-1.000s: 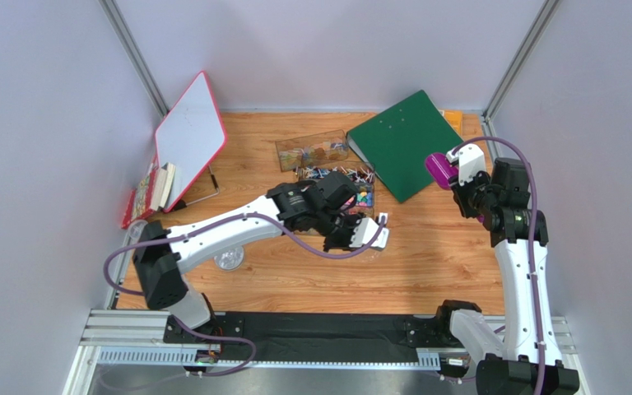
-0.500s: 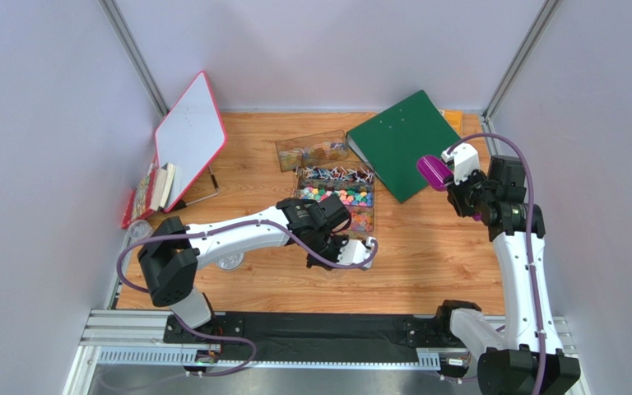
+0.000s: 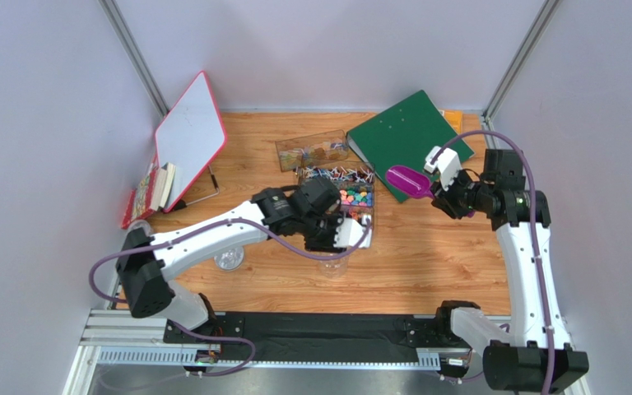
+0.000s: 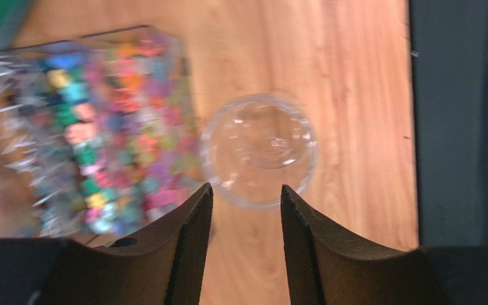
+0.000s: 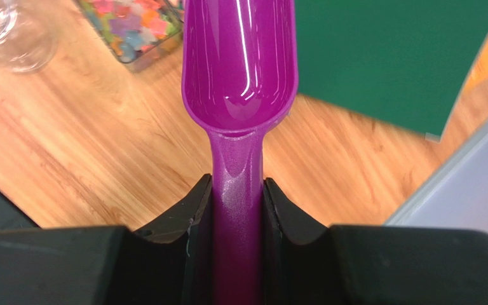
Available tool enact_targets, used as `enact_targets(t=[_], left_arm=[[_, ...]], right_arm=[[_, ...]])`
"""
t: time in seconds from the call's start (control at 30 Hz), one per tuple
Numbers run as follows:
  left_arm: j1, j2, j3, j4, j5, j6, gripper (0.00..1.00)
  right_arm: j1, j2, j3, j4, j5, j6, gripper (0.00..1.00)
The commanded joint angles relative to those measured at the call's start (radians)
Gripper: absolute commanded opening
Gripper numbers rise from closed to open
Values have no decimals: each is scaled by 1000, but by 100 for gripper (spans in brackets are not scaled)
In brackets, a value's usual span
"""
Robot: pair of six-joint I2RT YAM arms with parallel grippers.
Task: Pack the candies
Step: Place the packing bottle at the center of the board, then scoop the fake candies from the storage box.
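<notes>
On your wooden table (image 3: 434, 255) between 3 pale walls (image 3: 336, 49), the candies (image 3: 354, 197) lie in a clear tray (image 3: 372, 212) beside the cup (image 4: 259, 149) under your parted left jaws, and your right jaws clamp the purple scoop (image 5: 240, 57).

In the left wrist view the candies (image 4: 119, 127) smear into soft blots of colour (no single sweet can be made out), and their tray (image 4: 100, 33) runs off the left side of the frame. From above, the left arm (image 3: 229, 226) covers the tray's near left part. The scoop (image 5: 240, 57) loses its tip past the top of the right wrist view, its handle is buried between the fingers of the right gripper (image 5: 237, 190), and an orange thing (image 3: 453, 120) at the far right corner is mostly hidden behind the binder (image 3: 397, 144).
</notes>
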Motion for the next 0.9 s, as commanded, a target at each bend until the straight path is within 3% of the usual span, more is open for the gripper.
enact_targets(t=[0.0,0.07,0.2,0.4,0.57,0.87], left_arm=[[143,-135,24,143,-112,-48,52],[232,-149,-33,245,-145,-92,53],[329,-120,-70,245,-194,-164,54],[430,-52,-82,194,-139,-292,54],[458,-18,-123,251,-174,-323,53],[524,35,-175,302,-146,-425,53]], right_arm=[[52,157,193,-235,-113,-222,0],[121,226,254,-359,-109,-273,0],[219,371,390,-505,-28,-351,0],[357,520,470,-584,124,-365,0],[423,584,462,-598,280,-322,0],[471,656,435,-598,355,-175,0]])
